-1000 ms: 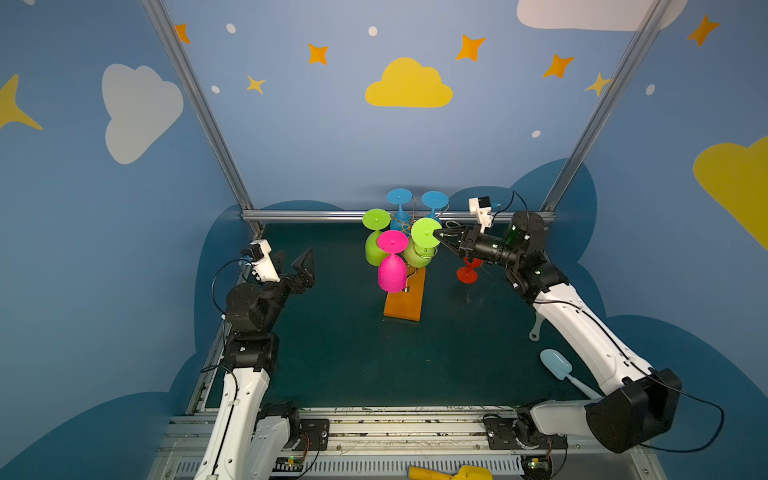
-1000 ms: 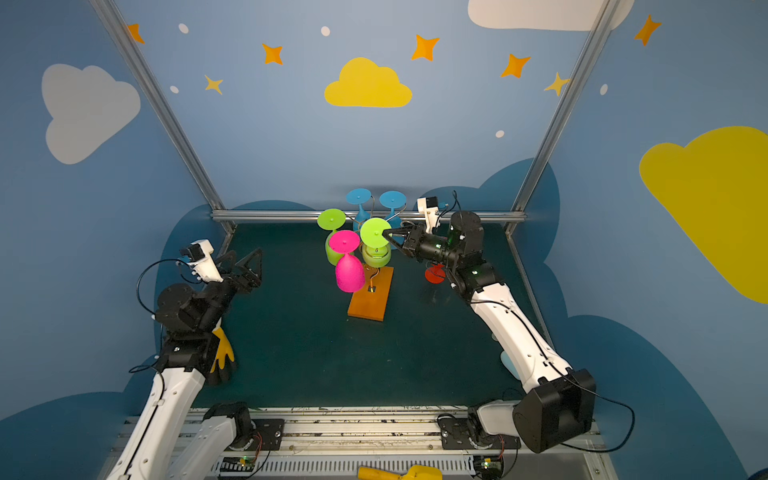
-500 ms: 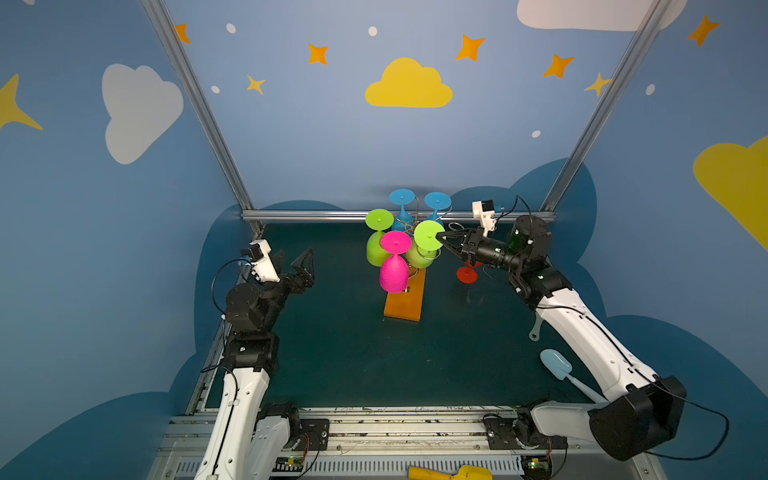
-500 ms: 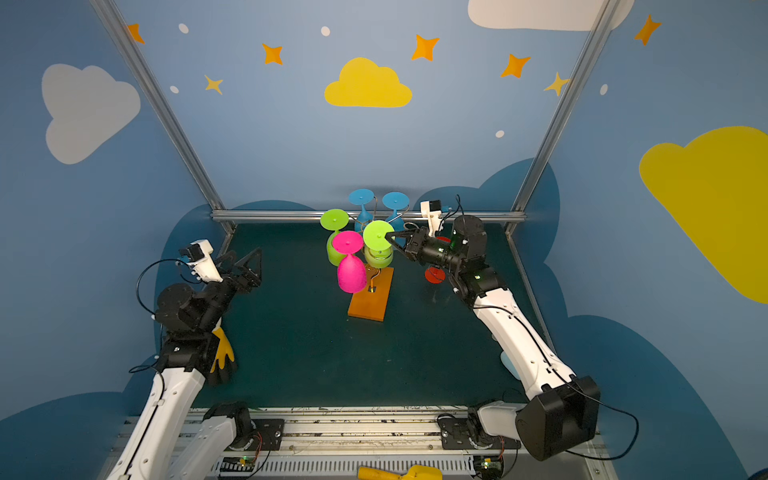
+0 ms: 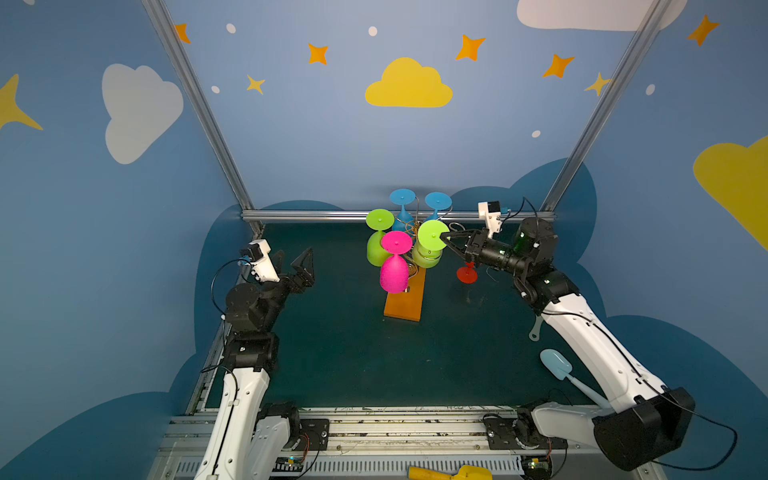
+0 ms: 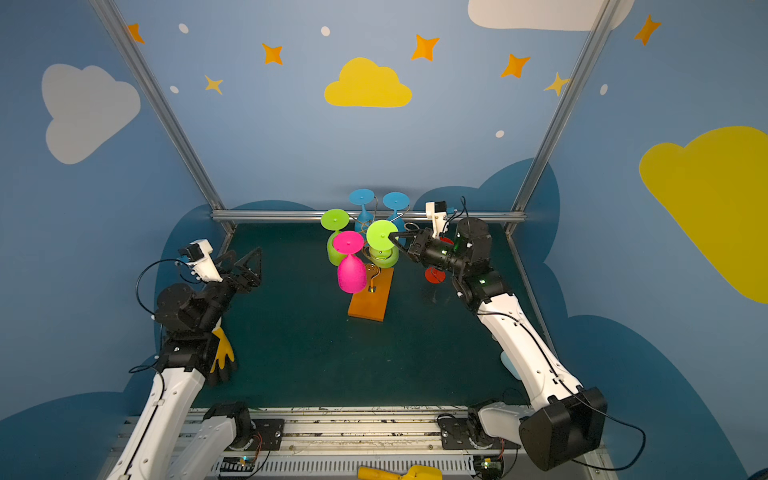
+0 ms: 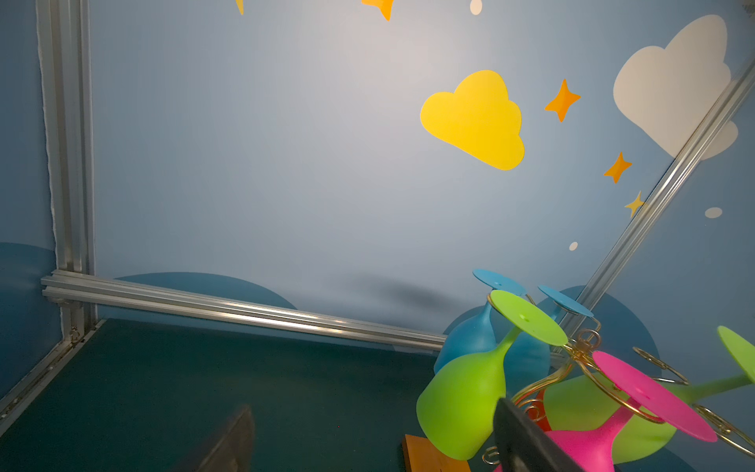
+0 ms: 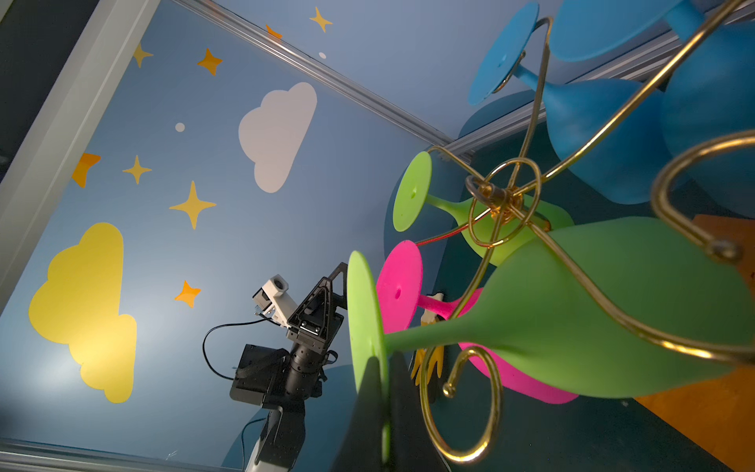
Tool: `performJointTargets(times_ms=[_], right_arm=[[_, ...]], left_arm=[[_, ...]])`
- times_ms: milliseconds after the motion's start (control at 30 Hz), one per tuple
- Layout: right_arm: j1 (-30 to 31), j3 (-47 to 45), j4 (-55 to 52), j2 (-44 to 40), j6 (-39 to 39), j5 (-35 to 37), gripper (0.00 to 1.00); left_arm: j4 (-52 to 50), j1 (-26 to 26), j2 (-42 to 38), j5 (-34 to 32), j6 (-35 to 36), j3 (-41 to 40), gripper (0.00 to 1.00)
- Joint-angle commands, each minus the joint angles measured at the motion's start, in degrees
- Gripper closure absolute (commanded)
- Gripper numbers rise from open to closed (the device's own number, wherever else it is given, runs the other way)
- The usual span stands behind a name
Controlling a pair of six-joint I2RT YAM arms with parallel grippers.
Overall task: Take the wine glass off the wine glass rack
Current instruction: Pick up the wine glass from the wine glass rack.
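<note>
- Left tool (image 5: 297, 266): nearest item, raised above the table (image 5: 353, 365) and kept well apart from the rack. The jaws are spread wide, and nothing is held or touched.
- Wine glass rack (image 5: 405, 303): the orange wooden base lies flat on the table and is steadied by nothing. Risk: the light wire stand may be dragged or tipped if the glass is pulled across its scroll arm rather than along it.
- Pink wine glass (image 5: 394, 270): hung bowl-down, just beside the gripped glass. Risk: it may be knocked if the green bowl swings on release.
- Green wine glass (image 5: 429, 245): located at the rack's right side, bowl-down. Whether its stem is seated in a scroll arm cannot be told. Risk: a pinch on the thin disc edge may slip, and the glass may be dropped.
- Right tool (image 5: 444, 237): closed narrowly on the edge of that glass's foot disc. In the right wrist view, the fingers (image 8: 400, 421) are seen on both faces.
- Blue wine glasses (image 5: 402, 203): farthest, on the rear arms, and untouched.
</note>
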Motion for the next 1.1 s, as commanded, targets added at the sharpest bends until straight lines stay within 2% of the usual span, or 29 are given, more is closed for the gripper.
performJointTargets(times_ms=[0,600,833,1067], right_arm=[[-0.73,-2.07,-2.35,-0.26,0.20,3.67,1.00],[-1.57,-5.85,-2.20,-3.17,1.16,6.10,1.00],[-2.25,-7.51,-4.68,-8.57,-1.47,7.76,1.00],[-3.48,-8.93,-12.12,-15.20,-6.63,10.41,1.00]], left_arm=[[1.57,0.30,-0.26,0.76,-0.36,-0.38,0.10],[1.47,0.34,-0.71,0.75,-0.24,-0.38,0.10],[1.42,0.34,-0.87,0.75,-0.17,-0.38,0.09],[1.45,0.35,-1.47,0.76,-0.17,-0.29,0.10]])
